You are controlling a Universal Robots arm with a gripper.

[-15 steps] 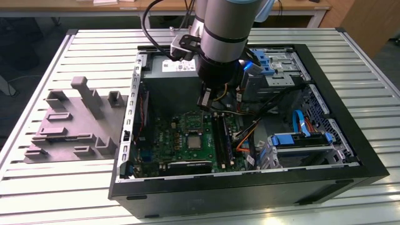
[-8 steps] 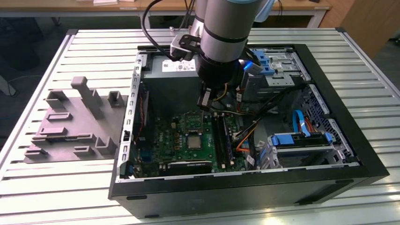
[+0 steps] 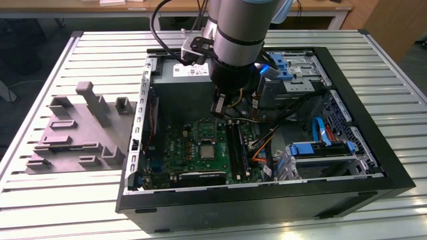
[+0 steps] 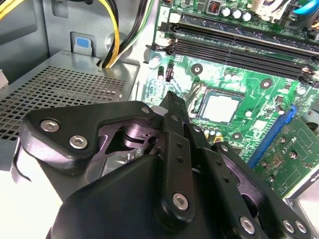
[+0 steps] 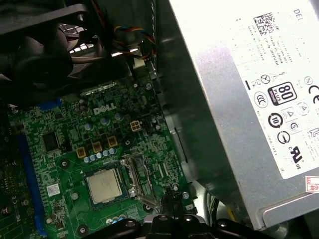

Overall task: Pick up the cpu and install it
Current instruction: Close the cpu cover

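Silvery cpu (image 5: 103, 185) is sitting in its socket just beyond your end effector (image 5: 172, 203), whose fingers are pressing together, gripping nothing.

White label (image 5: 279, 99) w/ cert marks, QR code, on PSU (image 5: 214, 129).

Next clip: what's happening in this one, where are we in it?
A single robot arm is reaching into an open computer case on a slatted table. Its gripper hangs above the green motherboard, beside the grey power supply. The cpu already lies flat in its socket on the board, seen in both wrist views, and the fingers are pressed together with nothing between them. The gripper is apart from the chip, not touching it.
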